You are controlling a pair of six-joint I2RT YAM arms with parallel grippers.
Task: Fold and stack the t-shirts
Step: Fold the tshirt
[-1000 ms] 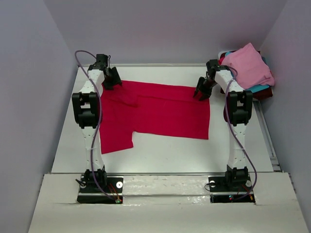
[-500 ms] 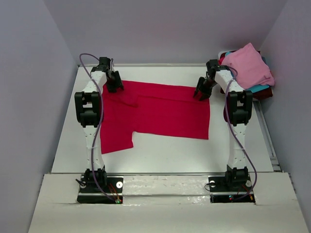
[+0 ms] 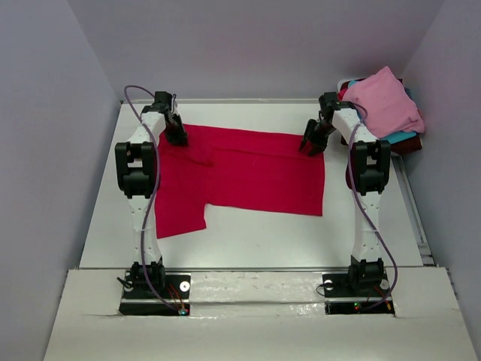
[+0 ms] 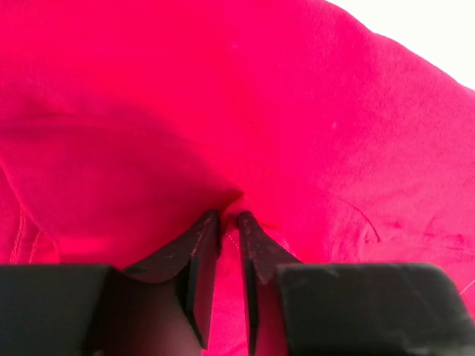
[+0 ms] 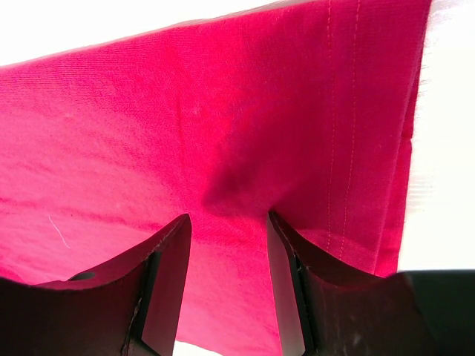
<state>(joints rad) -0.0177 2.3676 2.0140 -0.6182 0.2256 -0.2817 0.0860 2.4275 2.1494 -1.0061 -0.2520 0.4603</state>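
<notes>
Lying flat on the white table [image 3: 248, 241], crimson t-shirt [image 3: 248, 177] spreads between both arms, one sleeve toward the bases. Left gripper [image 4: 228, 216] pinches a ridge of cloth near its far left edge, jaws almost together. Right gripper [image 5: 226, 222] rests on the far right hem, jaws apart, not clamping. Pink t-shirt [image 3: 383, 101] tops a pile in the far right corner
</notes>
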